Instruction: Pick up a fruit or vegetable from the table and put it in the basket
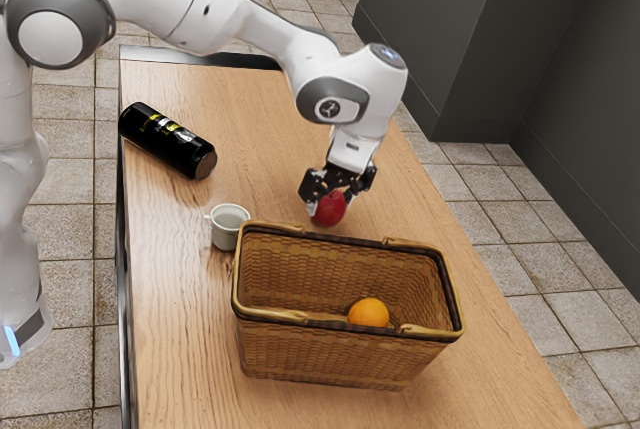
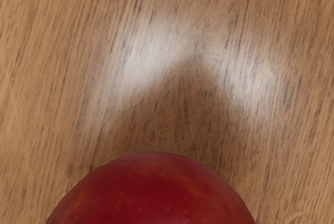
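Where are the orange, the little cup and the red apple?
Orange (image 1: pixel 369 312): exterior view, its exposed upper part.
Cup (image 1: pixel 225 236): exterior view, its outer wall.
Apple (image 1: pixel 329 211): exterior view, middle of its red skin.

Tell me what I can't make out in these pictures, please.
- Whether the black robot gripper has firm hold of the round red apple: contact too small to judge, exterior view.
- The apple's remaining part: cut off by the wrist view's lower edge.
- The round orange fruit's underside: hidden by the brown woven basket's near wall, exterior view.
- Lettering on the black cylindrical bottle: too small, exterior view.
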Motion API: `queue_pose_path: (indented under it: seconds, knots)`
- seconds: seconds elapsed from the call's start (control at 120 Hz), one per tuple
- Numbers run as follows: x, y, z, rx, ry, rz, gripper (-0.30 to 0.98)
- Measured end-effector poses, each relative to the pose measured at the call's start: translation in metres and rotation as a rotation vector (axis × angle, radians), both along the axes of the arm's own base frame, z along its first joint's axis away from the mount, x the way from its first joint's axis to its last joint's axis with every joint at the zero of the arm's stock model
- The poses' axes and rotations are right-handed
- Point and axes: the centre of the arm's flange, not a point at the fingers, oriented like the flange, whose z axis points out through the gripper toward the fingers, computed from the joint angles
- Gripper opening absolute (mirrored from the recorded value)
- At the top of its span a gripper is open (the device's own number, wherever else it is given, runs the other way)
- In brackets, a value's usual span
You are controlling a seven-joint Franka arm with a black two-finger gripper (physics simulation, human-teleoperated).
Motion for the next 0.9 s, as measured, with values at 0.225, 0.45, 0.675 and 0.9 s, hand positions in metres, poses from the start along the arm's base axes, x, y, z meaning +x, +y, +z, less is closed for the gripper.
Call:
queue_pose_path:
  seconds: [0.225, 0.45, 0.675, 0.9]
  knots:
    - [0.002, 0.004, -0.001, 0.005, -0.005, 0.021, 0.33]
    - [-0.001, 0.005, 0.057, -0.014, -0.107, 0.03, 0.28]
    - [-0.034, 0.01, 0.184, -0.059, -0.275, 0.033, 0.3]
    - [-0.065, -0.106, 0.2, -0.092, -0.245, -0.169, 0.29]
